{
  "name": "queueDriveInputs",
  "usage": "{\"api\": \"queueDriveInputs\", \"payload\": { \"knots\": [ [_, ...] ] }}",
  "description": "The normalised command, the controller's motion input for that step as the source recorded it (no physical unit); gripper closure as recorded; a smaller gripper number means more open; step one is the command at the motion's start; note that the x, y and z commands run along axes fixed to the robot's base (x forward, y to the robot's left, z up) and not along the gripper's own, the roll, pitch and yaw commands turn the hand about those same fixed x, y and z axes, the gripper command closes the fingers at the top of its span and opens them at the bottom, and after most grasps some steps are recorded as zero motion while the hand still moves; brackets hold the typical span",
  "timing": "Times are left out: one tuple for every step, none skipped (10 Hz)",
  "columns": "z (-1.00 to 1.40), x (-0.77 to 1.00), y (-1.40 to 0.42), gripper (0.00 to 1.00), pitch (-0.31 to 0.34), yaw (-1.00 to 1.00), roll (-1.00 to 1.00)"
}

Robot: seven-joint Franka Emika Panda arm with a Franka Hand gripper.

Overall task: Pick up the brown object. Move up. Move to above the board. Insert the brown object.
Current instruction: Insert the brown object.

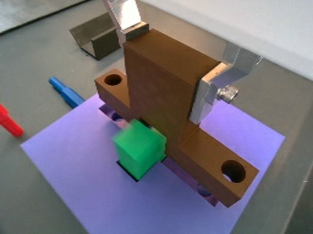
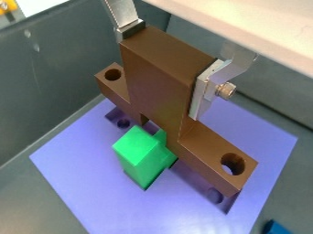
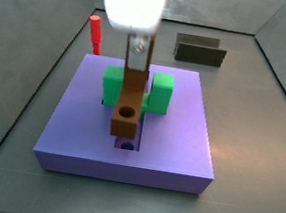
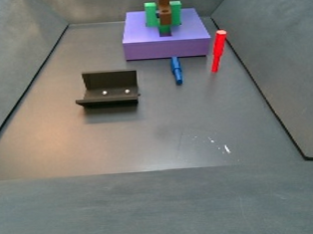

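The tool [image 2: 166, 57], pinched tight on the orange-brown T-shaped block [image 2: 166, 101], should keep it vertical and ease straight down into the purple slab's [image 3: 168, 143] groove beneath, beside the green block [image 2: 145, 155].

Green U-shaped block [image 3: 155, 92], upright, on the purple slab, close beside the brown block; also seen in both wrist views [image 1: 138, 146] [image 2: 145, 155]. Red peg [image 4: 219, 50] standing upright on the grey floor [image 4: 161, 139]. Blue stick [image 4: 177, 69] lying flat near the peg, not touching it. Dark L-shaped fixture [image 4: 108, 88] on its base plate, alone on open floor, well apart from peg and stick, two small pale dots on its upright face.
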Motion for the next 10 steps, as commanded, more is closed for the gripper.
{"api": "queueDriveInputs", "payload": {
  "knots": [
    [-0.31, 0.26, 0.07, 1.00, 0.000, 0.07, 0.11],
    [-0.34, 0.23, 0.04, 1.00, 0.000, 0.10, 0.12],
    [-0.29, 0.13, 0.00, 1.00, 0.000, 0.08, 0.15],
    [-0.28, 0.00, -0.01, 1.00, 0.000, 0.01, 0.12],
    [-0.27, 0.00, 0.00, 1.00, 0.000, 0.00, 0.08],
    [-0.12, -0.04, 0.09, 1.00, 0.000, 0.00, 0.01],
    [0.00, -0.18, 0.30, 1.00, -0.009, 0.05, -0.01],
    [0.00, -0.21, 0.03, 1.00, -0.024, 0.18, 0.00],
    [-0.03, 0.03, -0.10, 1.00, 0.000, 0.12, 0.01],
    [-0.15, 0.01, -0.17, 1.00, 0.000, 0.00, 0.03]
  ]
}}
